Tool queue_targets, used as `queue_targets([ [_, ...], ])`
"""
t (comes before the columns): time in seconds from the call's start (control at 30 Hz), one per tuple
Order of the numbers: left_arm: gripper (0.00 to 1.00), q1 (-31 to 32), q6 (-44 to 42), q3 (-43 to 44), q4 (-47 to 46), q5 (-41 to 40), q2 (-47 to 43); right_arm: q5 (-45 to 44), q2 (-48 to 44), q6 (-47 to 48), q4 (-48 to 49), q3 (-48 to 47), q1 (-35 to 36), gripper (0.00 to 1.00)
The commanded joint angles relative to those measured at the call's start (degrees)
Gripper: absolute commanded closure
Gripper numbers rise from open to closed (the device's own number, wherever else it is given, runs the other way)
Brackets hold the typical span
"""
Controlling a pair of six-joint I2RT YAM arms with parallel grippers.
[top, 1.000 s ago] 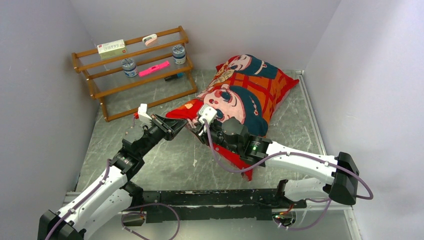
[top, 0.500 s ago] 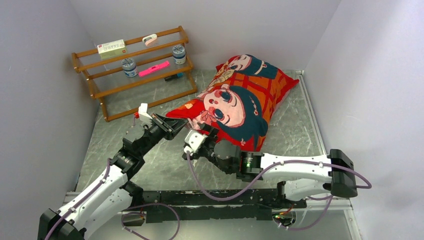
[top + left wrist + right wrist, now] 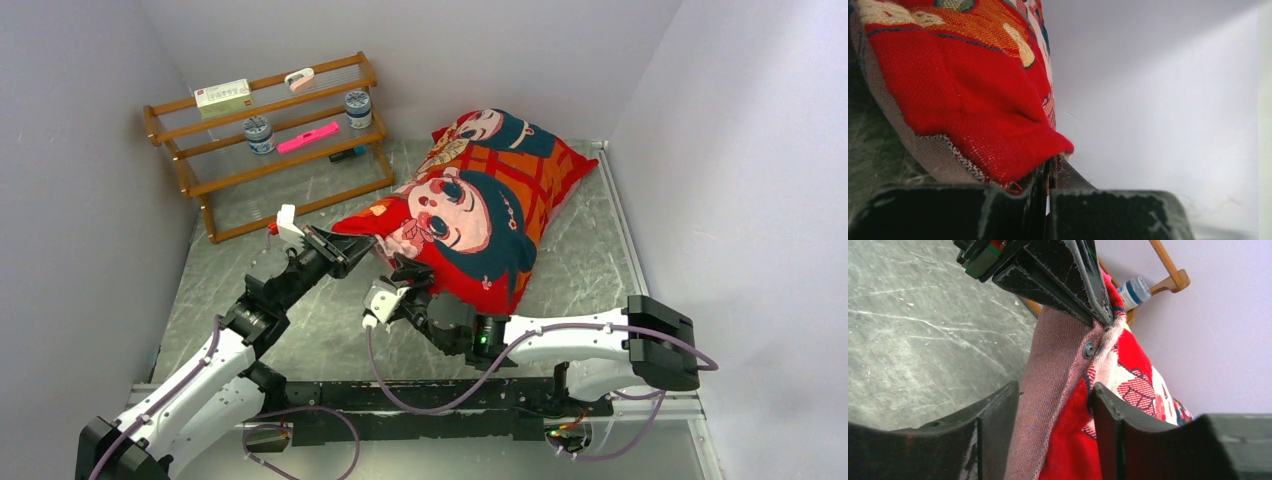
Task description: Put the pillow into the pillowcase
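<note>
Item: stuffing job, late stage by the look of it. Top view: pillowcase lies plump on the surface to the right of the wooden rack, its near corner drawn toward the rack's foot. The pillow is not visible and is judged to be inside. The left hand holds that corner, probably to keep the mouth edge taut. The right hand sits just beyond it, further from the rack. Left wrist view: the fingers are pressed together on a tuck of red fabric and its pale reverse, with the bulk of the case rising above. Right wrist view: the right hand's fingers are spread, straddling the hanging pink-backed hem below a snap button. They grip nothing, and whether either finger touches the cloth is unclear. The stance suits taking a second hold on the hem.
</note>
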State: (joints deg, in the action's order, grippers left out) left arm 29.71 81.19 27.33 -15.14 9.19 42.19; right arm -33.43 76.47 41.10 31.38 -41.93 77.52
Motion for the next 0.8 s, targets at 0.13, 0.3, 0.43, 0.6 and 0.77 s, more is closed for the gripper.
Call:
queue_targets([
  [0.13, 0.95, 0.1, 1.0, 3.5, -7.4, -0.2, -1.0, 3.7, 0.8, 6.2, 16.5, 3.1, -1.2, 0.48],
  [0.3, 0.95, 0.1, 1.2, 3.3, -7.4, -0.3, -1.3, 5.3, 1.6, 6.6, 18.5, 2.9, -2.2, 0.47],
  [0.43, 0.95, 0.1, 1.3, 3.2, -7.5, -0.4, -1.3, 6.0, 1.9, 7.7, 19.6, 2.8, -2.5, 0.48],
  [0.6, 0.95, 0.1, 1.5, 3.2, -8.1, -0.3, -1.1, 7.7, 2.4, 9.3, 20.6, 2.9, -2.6, 0.54],
  [0.77, 0.95, 0.1, 1.7, 3.1, -8.2, -0.2, -1.2, 9.4, 3.0, 10.5, 23.3, 3.5, -2.7, 0.6],
])
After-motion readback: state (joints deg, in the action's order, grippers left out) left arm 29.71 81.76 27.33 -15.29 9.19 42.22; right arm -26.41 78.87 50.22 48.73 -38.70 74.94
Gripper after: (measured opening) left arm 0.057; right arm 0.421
